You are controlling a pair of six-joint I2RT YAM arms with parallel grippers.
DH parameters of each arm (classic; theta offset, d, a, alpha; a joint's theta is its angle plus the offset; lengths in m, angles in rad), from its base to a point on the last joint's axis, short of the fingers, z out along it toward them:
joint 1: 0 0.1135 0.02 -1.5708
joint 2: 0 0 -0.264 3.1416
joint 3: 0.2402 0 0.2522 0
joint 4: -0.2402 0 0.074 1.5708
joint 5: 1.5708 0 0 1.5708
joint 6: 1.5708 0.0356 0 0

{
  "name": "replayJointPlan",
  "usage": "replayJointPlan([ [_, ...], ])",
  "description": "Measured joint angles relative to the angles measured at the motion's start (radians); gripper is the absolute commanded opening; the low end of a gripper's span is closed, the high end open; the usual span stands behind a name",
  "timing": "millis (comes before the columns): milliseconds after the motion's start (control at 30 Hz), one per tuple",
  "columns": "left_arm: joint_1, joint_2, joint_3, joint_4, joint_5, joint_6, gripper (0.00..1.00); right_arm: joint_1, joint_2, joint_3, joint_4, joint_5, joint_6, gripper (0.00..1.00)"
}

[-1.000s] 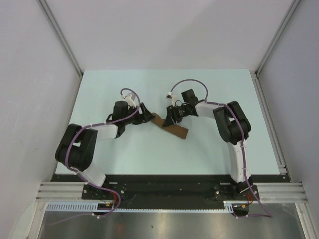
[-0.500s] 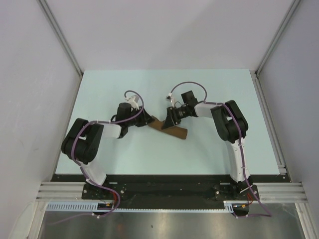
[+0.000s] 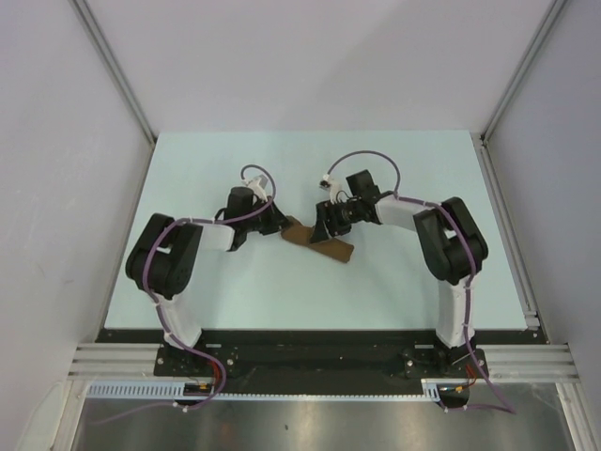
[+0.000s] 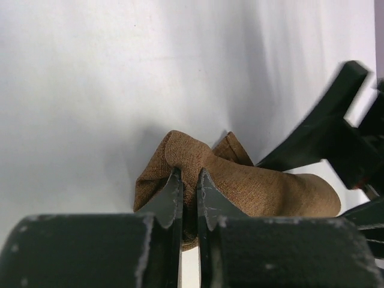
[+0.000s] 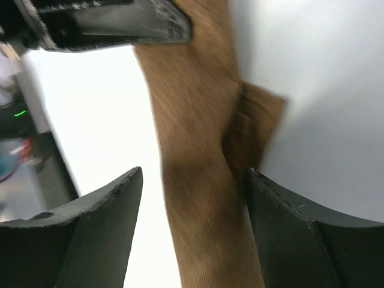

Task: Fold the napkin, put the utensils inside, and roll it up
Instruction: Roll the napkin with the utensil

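In the top view, the napkin (image 3: pixel 319 244) is seen as a brown roll lying slantwise at the centre of the table (image 3: pixel 235 291), with the left gripper (image 3: pixel 280 226) at its upper left end and the right gripper (image 3: pixel 326 233) over its middle. In the left wrist view, a fold of the roll is pinched between almost closed jaws. In the right wrist view, the roll is straddled by widely parted jaws, with a gap on the left.
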Motion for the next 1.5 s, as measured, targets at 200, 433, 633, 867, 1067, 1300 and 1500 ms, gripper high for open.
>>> replayJointPlan([
  [200,0.0,0.034,0.06,-0.067,0.0,0.0,0.03,0.085,-0.221,-0.158,0.066,0.354,-0.06,0.75],
  [433,0.0,0.058,0.108,-0.13,0.002,0.001,0.04,0.338,-0.314,-0.272,0.209,0.763,-0.235,0.75],
  [633,0.0,0.066,0.127,-0.157,0.01,0.001,0.05,0.393,-0.249,-0.277,0.25,0.949,-0.348,0.73],
  [867,0.0,0.071,0.143,-0.166,0.022,0.002,0.17,0.396,-0.177,-0.254,0.273,1.028,-0.395,0.63],
  [1067,0.0,0.071,0.143,-0.165,0.018,0.007,0.66,0.346,-0.146,-0.209,0.241,0.961,-0.372,0.4],
  [1300,0.027,-0.002,0.145,-0.198,-0.016,0.002,0.84,0.218,-0.135,-0.146,0.151,0.676,-0.297,0.36],
  [1500,0.093,-0.108,0.112,-0.199,-0.084,0.011,0.85,0.124,-0.095,-0.092,0.097,0.438,-0.21,0.36],
])
